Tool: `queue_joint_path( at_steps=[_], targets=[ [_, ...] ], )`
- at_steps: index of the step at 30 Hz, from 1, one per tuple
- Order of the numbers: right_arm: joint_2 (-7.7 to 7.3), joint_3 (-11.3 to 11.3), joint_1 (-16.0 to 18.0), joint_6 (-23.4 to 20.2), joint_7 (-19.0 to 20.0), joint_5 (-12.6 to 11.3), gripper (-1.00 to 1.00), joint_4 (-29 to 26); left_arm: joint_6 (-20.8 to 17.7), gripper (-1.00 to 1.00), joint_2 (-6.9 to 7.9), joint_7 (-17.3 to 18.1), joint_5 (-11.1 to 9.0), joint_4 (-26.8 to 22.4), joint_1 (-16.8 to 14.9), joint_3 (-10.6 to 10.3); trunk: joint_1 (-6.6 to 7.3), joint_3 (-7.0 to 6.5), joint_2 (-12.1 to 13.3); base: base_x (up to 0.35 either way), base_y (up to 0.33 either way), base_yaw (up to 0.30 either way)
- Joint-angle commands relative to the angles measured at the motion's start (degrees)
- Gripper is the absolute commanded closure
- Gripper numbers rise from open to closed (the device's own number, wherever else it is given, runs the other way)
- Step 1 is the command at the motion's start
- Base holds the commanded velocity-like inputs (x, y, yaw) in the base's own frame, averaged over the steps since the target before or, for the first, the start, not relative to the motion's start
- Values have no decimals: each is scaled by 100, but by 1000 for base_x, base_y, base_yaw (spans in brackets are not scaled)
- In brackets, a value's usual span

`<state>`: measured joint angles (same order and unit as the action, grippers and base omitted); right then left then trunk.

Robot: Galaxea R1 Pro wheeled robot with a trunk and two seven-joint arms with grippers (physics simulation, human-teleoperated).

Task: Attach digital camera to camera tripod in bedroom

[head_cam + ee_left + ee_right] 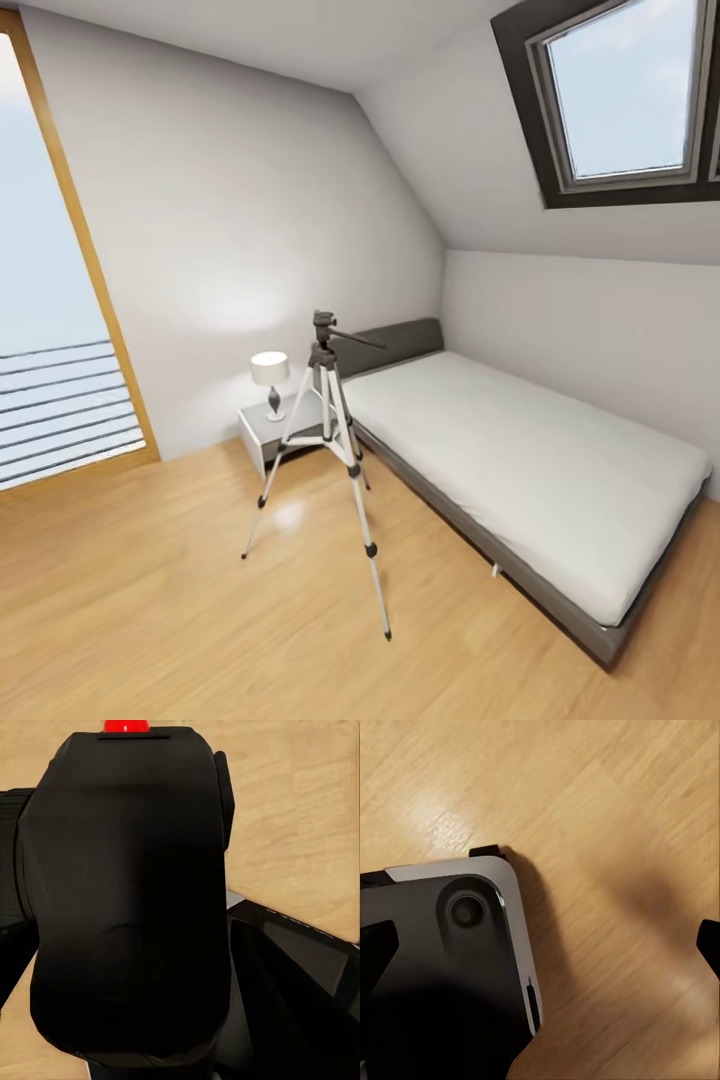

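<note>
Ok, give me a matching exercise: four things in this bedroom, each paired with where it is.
Things:
1. tripod
2. lamp
3. camera
4. skylight

Places:
A. set in the sloped ceiling
B. close up in the left wrist view
C. on the wood floor beside the bed
D. on the bedside table

Pairs: 1-C, 2-D, 3-B, 4-A

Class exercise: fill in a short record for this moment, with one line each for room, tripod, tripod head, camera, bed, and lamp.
room: bedroom, wood floor, sloped ceiling, skylight
tripod: upright on the floor, legs spread, beside the bed
tripod head: bare, nothing mounted on it
camera: black body with red button, close up in the left wrist view
bed: white mattress, grey frame
lamp: on the nightstand behind the tripod
</note>
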<state>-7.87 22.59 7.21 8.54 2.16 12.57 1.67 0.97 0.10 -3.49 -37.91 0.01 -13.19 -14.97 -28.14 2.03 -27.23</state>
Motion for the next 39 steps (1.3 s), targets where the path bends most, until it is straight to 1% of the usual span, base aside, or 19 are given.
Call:
queue_joint_path(
  at_steps=[1,25,39],
  targets=[
    [-4,47,8,34,13,44,-100,18,9,100,-1,-22,-24,-1,-6,-49,-6,12,-10,322,120,0],
    [1,44,8,31,17,46,-100,18,-2,100,7,-29,-24,-1,-3,-48,-6,12,-10,321,158,0],
    [-5,42,8,24,-17,71,-100,18,-9,100,7,-33,-24,-1,-5,-48,-6,12,-10,320,56,0]
  ],
)
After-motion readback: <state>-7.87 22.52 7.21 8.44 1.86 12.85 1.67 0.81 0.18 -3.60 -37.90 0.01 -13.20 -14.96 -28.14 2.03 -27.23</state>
